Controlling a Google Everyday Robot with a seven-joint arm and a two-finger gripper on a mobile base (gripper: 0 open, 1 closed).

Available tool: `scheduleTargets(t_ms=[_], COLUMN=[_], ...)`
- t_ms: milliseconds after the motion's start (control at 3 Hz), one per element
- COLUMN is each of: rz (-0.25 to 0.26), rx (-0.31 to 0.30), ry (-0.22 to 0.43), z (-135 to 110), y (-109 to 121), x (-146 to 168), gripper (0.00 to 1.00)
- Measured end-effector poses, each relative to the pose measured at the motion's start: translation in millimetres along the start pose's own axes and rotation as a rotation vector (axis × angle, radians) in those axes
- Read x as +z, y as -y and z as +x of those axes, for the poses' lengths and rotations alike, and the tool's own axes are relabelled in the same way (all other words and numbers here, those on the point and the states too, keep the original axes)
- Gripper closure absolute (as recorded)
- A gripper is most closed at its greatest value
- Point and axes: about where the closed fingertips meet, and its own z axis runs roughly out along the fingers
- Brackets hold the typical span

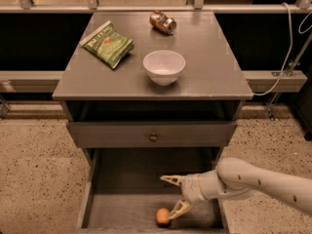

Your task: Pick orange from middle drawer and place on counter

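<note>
Inside the open middle drawer point(122, 209), toward 6 o'clock in the view, my pincer point(174, 195) hangs with its two fingers spread wide, gripping nothing. My arm point(263, 180) enters from 4 o'clock and reaches across the drawer's right wall. The orange point(163, 216) lies on the drawer floor by the front edge, at 7 o'clock from the pincer. My lower fingertip point(179, 209) sits just beside the fruit at its 2 o'clock side; whether they touch I cannot tell. My upper fingertip is well clear of it. A closed drawer front with a round knob point(153, 137) lies at 12 o'clock from the pincer, and the counter point(209, 72) beyond that. On the counter stands a white bowl point(164, 66), with a green snack bag point(108, 44) at its 10 o'clock and a brownish can point(163, 22) on its side at its 12 o'clock.
</note>
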Motion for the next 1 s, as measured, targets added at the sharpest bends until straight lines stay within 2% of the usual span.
scheduleTargets(t_ms=[667,1000], rz=[-0.066,-0.067], rx=[0.032,0.050], ry=[0.010,0.010], z=[34.0,46.3], y=[-22.5,-25.3], x=[38.9,48.2], gripper=[0.25,0.48])
